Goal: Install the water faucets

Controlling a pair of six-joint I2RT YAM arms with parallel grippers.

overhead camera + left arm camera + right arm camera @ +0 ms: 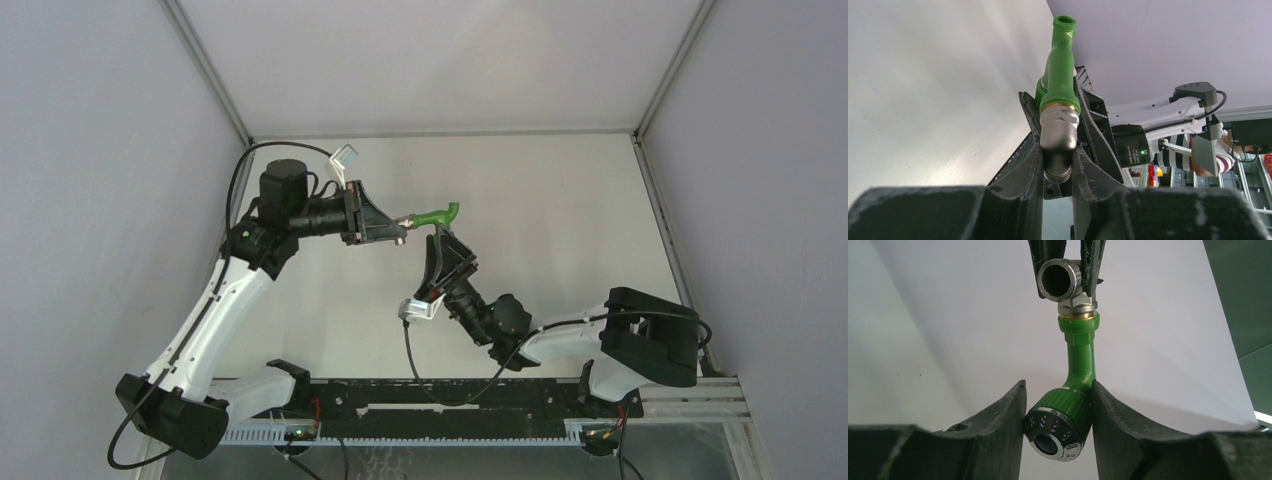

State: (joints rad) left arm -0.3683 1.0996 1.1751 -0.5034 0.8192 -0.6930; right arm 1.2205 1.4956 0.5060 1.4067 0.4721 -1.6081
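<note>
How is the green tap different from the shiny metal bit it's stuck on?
The green tap is bright green; the metal elbow fitting is shiny silver-grey. The tap is longer, with a bent neck and a round knob; the fitting is short and stubby. The left gripper pinches the fitting, while the right gripper closes on the tap's knob. Both are joined together and held up in the air.

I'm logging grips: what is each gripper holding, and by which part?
The left gripper clamps the grey elbow fitting by its body; the right gripper pinches the green tap by its round knob.
</note>
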